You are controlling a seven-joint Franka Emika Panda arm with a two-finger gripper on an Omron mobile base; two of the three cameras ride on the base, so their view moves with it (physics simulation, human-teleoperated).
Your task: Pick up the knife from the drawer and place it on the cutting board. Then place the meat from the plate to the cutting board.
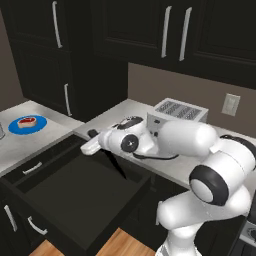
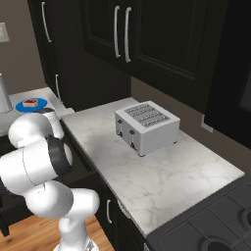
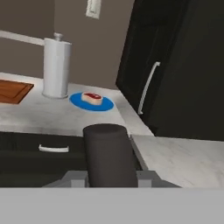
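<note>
My gripper [image 1: 95, 140] hangs over the open drawer [image 1: 75, 197] and is shut on the knife [image 1: 116, 165]. The knife's black blade slants down and to the right into the drawer opening. In the hand view its dark handle [image 3: 109, 155] stands thick in the foreground. The blue plate [image 1: 27, 125] lies on the left counter with the red, white-rimmed meat [image 1: 26, 121] on it. The hand view has the plate [image 3: 81, 101] and the meat [image 3: 92, 98] ahead of me. The reddish-brown cutting board [image 3: 13, 91] lies further left. The plate [image 2: 31, 104] sits far left in the right base view.
A paper towel roll on a stand [image 3: 57, 65] rises between the board and the plate. A silver toaster [image 1: 180, 111] sits on the marble counter behind my arm. Tall black cabinets [image 3: 175, 65] close off the right of the plate. A smaller drawer with a silver handle [image 1: 32, 168] adjoins the open one.
</note>
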